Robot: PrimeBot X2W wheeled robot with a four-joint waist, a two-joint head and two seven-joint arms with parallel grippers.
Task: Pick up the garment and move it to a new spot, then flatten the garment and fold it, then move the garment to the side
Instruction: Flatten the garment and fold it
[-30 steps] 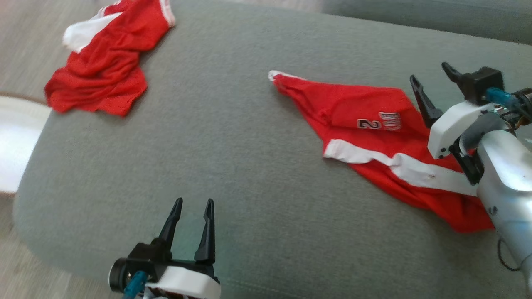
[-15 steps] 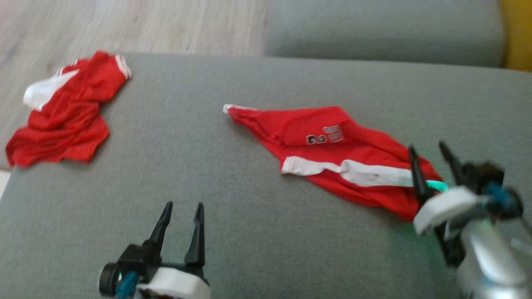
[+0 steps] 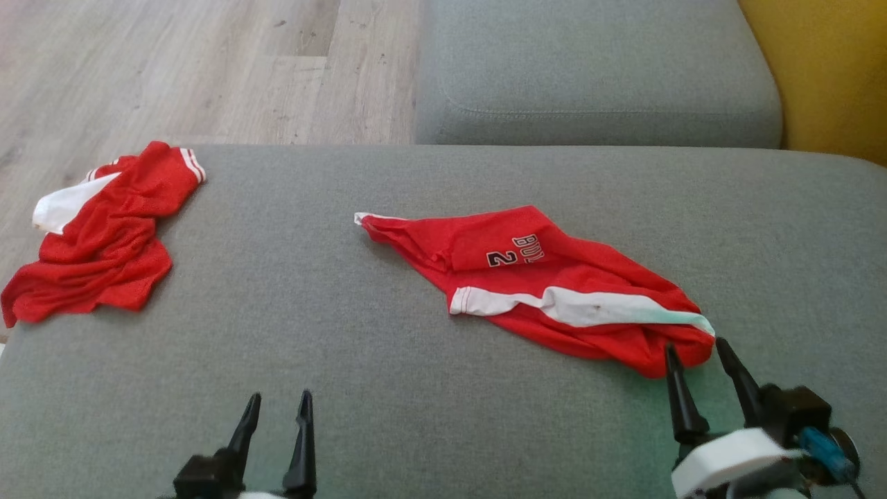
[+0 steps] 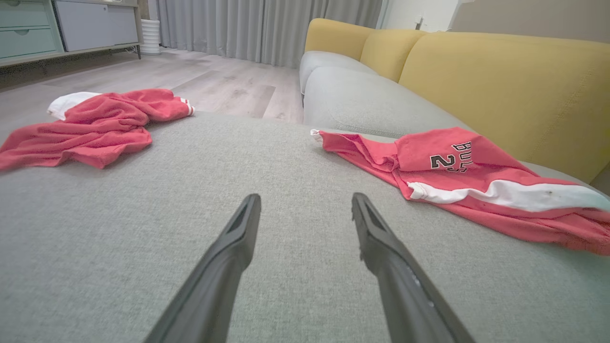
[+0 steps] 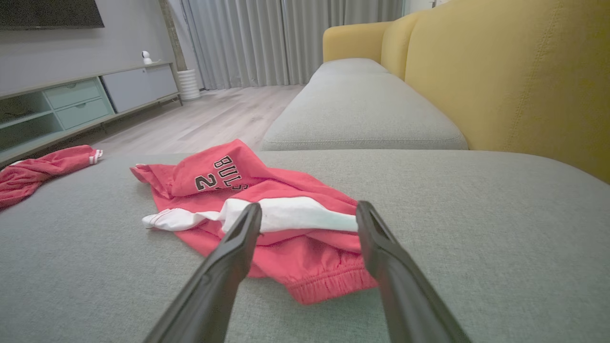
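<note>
Count: two red garments, two grey sofa cushions, two sets of jaws | Task garment: red shorts (image 3: 596, 274), white side stripe, black "BUL" and "2" print, rumpled — right of centre on near cushion (image 3: 312, 333) | Other garment (image 3: 97, 249): crumpled at cushion's left edge | Left jaws: wide open, empty | Right jaws: wide open, empty — tips just beside the shorts' elastic end

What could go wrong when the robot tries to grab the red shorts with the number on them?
1. The red mesh shorts with the white stripe lie bunched and folded over. The open right gripper, near their elastic end, might pinch just one layer and lift them twisted.
2. Its fingers could dig into the soft grey sofa cushion instead.
3. The crumpled red garment sits at the cushion's left edge, so a careless sweep might push it onto the wooden floor.
</note>
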